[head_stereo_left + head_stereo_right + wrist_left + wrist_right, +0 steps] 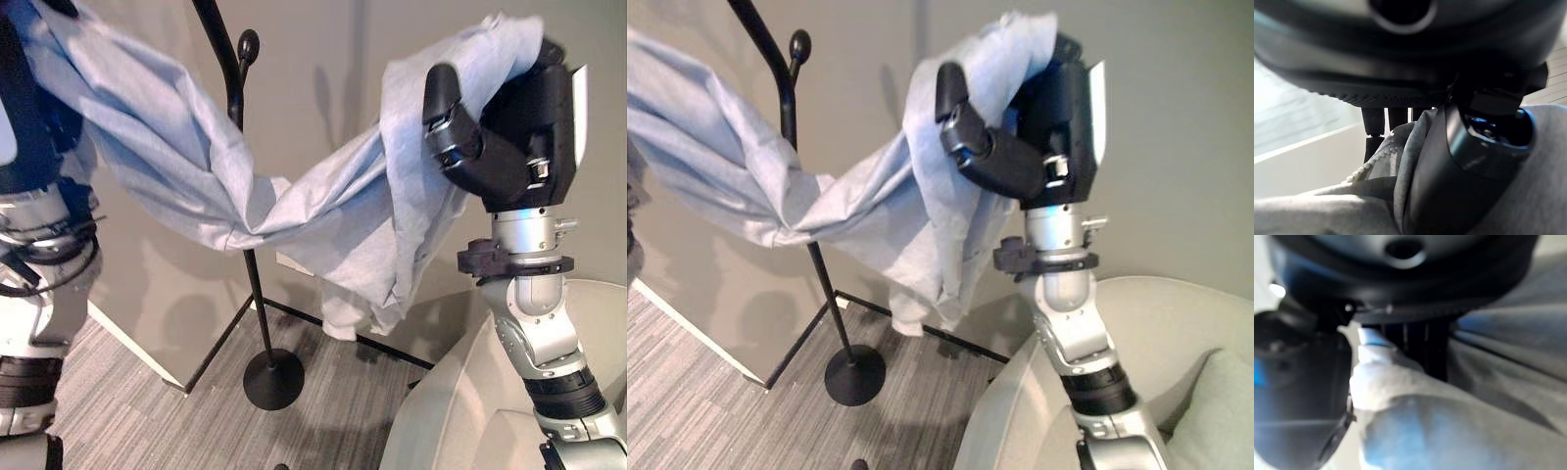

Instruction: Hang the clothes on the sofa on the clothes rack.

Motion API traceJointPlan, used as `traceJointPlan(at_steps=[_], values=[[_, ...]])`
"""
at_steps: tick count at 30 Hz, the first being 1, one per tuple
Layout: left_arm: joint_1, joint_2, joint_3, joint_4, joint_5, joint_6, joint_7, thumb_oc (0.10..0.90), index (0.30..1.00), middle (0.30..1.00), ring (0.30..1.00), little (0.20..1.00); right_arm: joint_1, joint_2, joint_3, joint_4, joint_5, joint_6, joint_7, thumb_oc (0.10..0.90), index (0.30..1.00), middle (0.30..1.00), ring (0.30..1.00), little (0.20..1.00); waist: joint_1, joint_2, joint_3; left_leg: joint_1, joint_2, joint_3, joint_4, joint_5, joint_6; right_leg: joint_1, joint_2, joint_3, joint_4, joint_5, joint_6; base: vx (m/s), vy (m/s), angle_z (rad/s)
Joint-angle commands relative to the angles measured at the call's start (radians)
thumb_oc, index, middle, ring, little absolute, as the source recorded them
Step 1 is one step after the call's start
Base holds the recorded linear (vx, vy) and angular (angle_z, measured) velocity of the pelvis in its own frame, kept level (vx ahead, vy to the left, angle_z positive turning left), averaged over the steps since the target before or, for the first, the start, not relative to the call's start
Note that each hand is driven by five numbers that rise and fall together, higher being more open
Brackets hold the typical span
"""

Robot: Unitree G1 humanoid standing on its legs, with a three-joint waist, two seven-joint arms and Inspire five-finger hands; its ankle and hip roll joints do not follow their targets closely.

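A pale blue garment point(323, 196) hangs stretched between my two raised hands, sagging in the middle in front of the black clothes rack point(235, 78). My right hand point(519, 127) is at the upper right, thumb and fingers curled round one end of the cloth. My left hand point(1449, 191) is at the upper left, its black back uncovered in front of the garment point(1327, 215), which is pinched between its thumb and fingers point(1388, 120). The rack's knobbed hook point(248, 44) rises just above the cloth's sagging middle. Its round base point(272, 379) stands on the carpet.
A beige sofa point(1176, 323) with a cushion point(1215, 411) curves round the lower right, under my right arm. A pale panel point(176, 294) with black floor rails point(323, 328) stands behind the rack. Grey carpet point(147, 421) lies in front of the rack.
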Motion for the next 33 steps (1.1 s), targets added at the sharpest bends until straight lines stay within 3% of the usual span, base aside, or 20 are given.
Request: traceJointPlan(at_steps=[1,6,15,19,23,25,29,31,32,33], values=[[-0.034,0.033,0.027,0.147,-0.005,0.088,-0.009,0.400,0.300,0.300,0.300,0.300,-0.068,-0.021,-0.054,0.023,-0.036,-0.082,-0.070,0.400,0.300,0.300,0.300,0.300,0.014,-0.026,-0.162,0.067,0.066,0.101,0.008,-0.119,-0.055,-0.056,-0.074,0.008,0.009,0.027,0.129,0.06,0.025,-0.11],[-0.067,0.083,-0.034,0.403,-0.111,0.094,-0.062,0.400,0.300,0.300,0.300,0.300,-0.197,-0.112,0.004,0.173,0.015,-0.057,-0.091,0.400,0.300,0.300,0.300,0.300,0.008,-0.023,-0.162,0.071,0.066,0.102,0.008,-0.122,-0.055,-0.057,-0.077,0.008,0.013,0.025,0.131,0.04,0.021,-0.01],[-0.189,0.158,-0.205,0.670,-0.213,0.058,-0.119,0.400,0.300,0.300,0.300,0.300,-0.386,-0.236,0.103,0.375,0.101,-0.046,-0.089,0.400,0.300,0.300,0.300,0.300,0.002,-0.025,-0.149,0.072,0.073,0.113,0.008,-0.128,-0.056,-0.067,-0.078,0.017,0.019,0.024,0.136,0.03,0.014,0.00],[-0.297,0.157,-0.351,0.806,-0.270,0.008,-0.154,0.400,0.300,0.300,0.300,0.300,-0.495,-0.267,0.180,0.464,0.134,-0.039,-0.091,0.400,0.300,0.300,0.300,0.300,-0.006,-0.028,-0.137,0.064,0.074,0.120,0.008,-0.128,-0.056,-0.083,-0.080,0.019,0.030,0.023,0.140,0.06,0.028,-0.01],[-0.473,0.086,-0.565,0.974,-0.330,-0.053,-0.207,0.400,0.300,0.300,0.300,0.300,-0.622,-0.212,0.301,0.592,0.156,-0.021,-0.090,0.400,0.300,0.300,0.300,0.300,-0.016,-0.024,-0.115,0.040,0.074,0.134,0.008,-0.125,-0.057,-0.111,-0.085,0.028,0.029,0.034,0.148,0.10,0.045,-0.07],[-0.513,0.067,-0.622,1.038,-0.346,-0.064,-0.221,0.400,0.300,0.300,0.300,0.300,-0.676,-0.205,0.340,0.663,0.170,-0.019,-0.090,0.400,0.300,0.300,0.300,0.300,-0.019,-0.027,-0.104,0.018,0.074,0.136,0.008,-0.120,-0.060,-0.133,-0.085,0.035,0.023,0.049,0.151,0.07,0.033,-0.17],[-0.375,0.003,-0.561,0.998,-0.337,-0.081,-0.239,0.400,0.300,0.300,0.300,0.300,-0.575,-0.191,0.304,0.575,0.192,-0.026,-0.058,0.400,0.300,0.300,0.300,0.300,-0.017,-0.035,-0.088,0.003,0.073,0.134,0.008,-0.121,-0.060,-0.147,-0.084,0.036,0.012,0.054,0.150,0.06,-0.003,-0.05],[-0.119,-0.051,-0.401,0.697,-0.277,-0.082,-0.248,0.400,0.300,0.300,0.300,0.300,-0.328,-0.145,0.177,0.393,0.182,-0.032,-0.016,0.400,0.300,0.300,0.300,0.300,0.002,-0.037,-0.066,-0.005,0.072,0.123,0.008,-0.126,-0.054,-0.149,-0.085,0.030,0.007,0.047,0.145,0.03,-0.023,0.13],[-0.108,-0.050,-0.394,0.689,-0.275,-0.080,-0.250,0.400,0.300,0.300,0.300,0.300,-0.322,-0.144,0.176,0.388,0.181,-0.030,-0.016,0.400,0.300,0.300,0.300,0.300,0.000,-0.037,-0.069,-0.004,0.072,0.123,0.008,-0.126,-0.054,-0.148,-0.085,0.030,0.007,0.047,0.145,0.00,0.000,0.00],[-0.066,-0.066,-0.373,0.664,-0.264,-0.081,-0.253,0.400,0.300,0.300,0.300,0.300,-0.283,-0.129,0.159,0.363,0.180,-0.031,-0.005,0.433,0.349,0.349,0.349,0.349,0.002,-0.037,-0.067,-0.004,0.071,0.121,0.008,-0.128,-0.053,-0.147,-0.085,0.029,0.006,0.045,0.143,0.01,-0.014,0.06]])
